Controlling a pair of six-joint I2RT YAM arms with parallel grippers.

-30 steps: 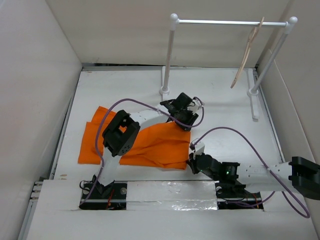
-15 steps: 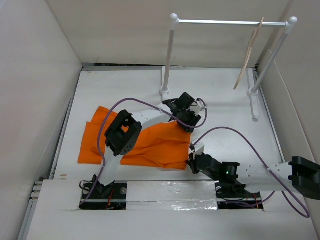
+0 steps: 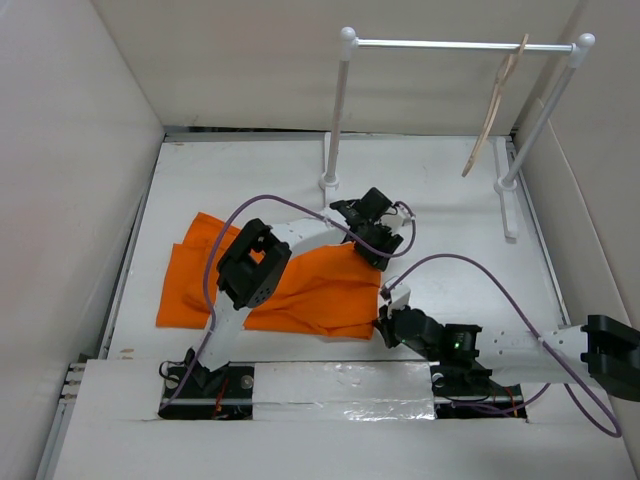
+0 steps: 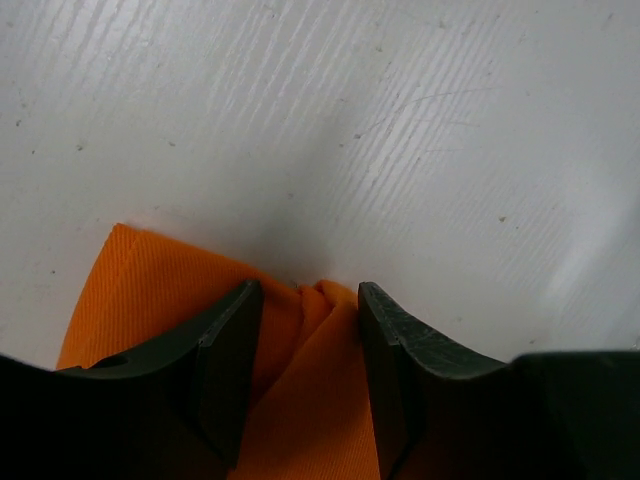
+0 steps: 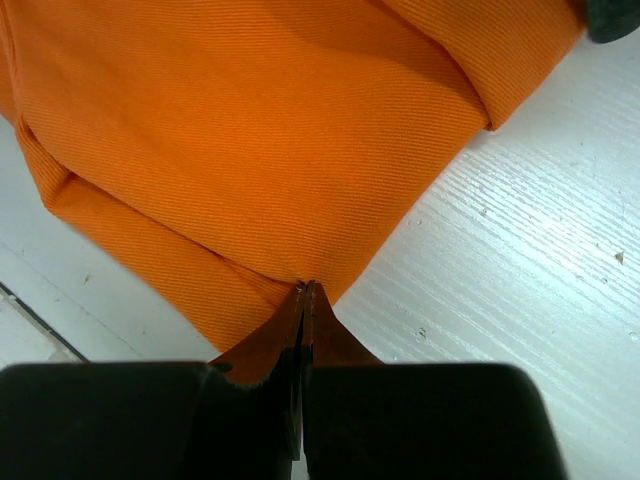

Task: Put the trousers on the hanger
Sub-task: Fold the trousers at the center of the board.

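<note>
1. The trousers (image 3: 320, 290) lie crumpled on the table (image 3: 450, 220), well apart from the hanger (image 3: 495, 105). A one-sided lift may drag them.
2. The hanger hangs on the rack (image 3: 460, 44). Snagged fabric could unhook it.
3. Left gripper (image 4: 310, 300): jaws apart astride a fold, so it may slip.
4. Right gripper (image 5: 305, 290): clamped on the trousers' edge. This thin pinch may pull free.

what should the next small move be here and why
Probably close the left gripper on the trousers: its jaws stand open astride a raised fold at the fabric's corner, while the right gripper is shut on another edge.
</note>
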